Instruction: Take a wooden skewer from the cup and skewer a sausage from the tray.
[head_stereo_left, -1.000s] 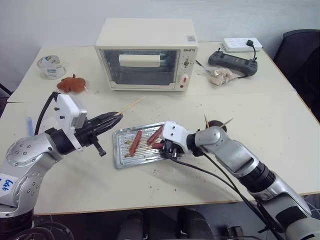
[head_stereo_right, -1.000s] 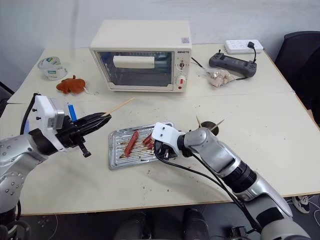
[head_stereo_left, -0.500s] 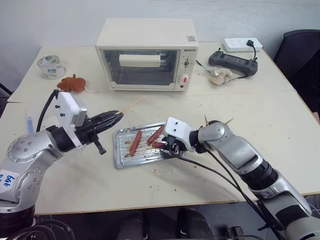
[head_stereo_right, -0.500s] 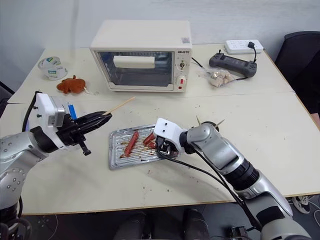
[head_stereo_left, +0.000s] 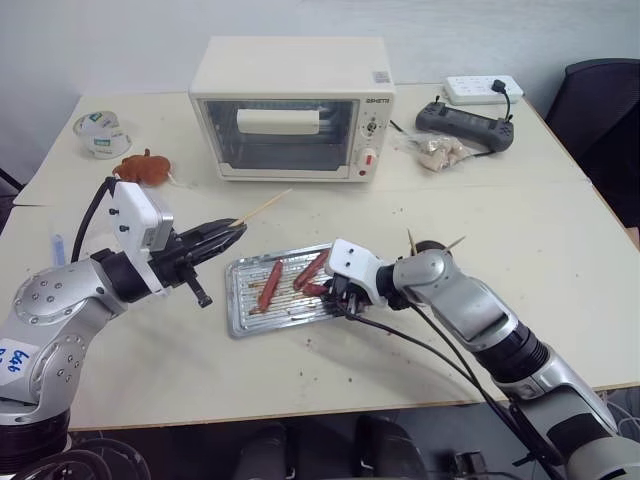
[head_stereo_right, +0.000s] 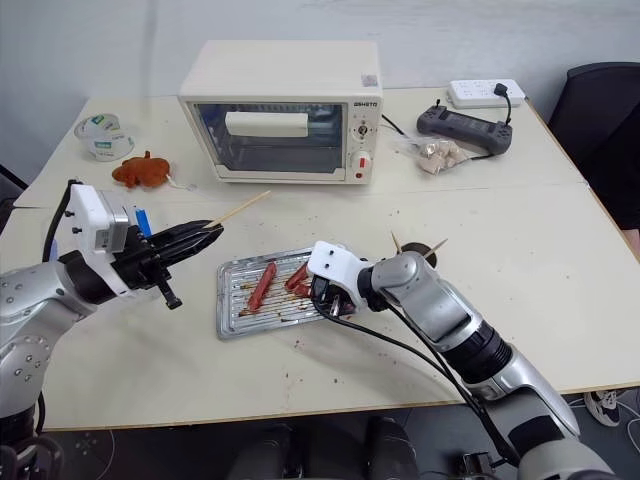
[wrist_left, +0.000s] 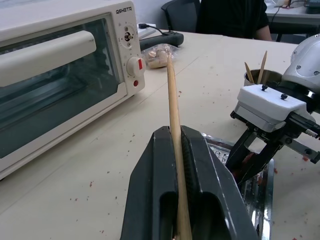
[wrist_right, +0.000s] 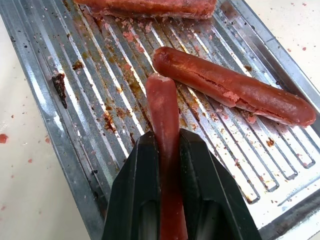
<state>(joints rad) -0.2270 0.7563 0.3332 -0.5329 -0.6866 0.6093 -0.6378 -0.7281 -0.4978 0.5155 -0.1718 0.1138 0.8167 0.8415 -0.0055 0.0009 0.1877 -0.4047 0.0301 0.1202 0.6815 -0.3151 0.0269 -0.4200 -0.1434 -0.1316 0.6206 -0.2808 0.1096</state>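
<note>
Your right end effector (wrist_right: 167, 165) has just closed on a slim glossy reddish-brown sausage (wrist_right: 164, 120) at three o'clock in the shallow ribbed silver tray (head_stereo_left: 243, 312). Your left end effector (wrist_left: 175, 150) grips the thin pale wooden skewer (wrist_left: 172, 95), ready for piercing.

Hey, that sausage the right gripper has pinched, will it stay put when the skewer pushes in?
The sausage looks glossy and greasy, so it may slip. Its torn neighbour hints it is soft. Round, likely to roll.
</note>
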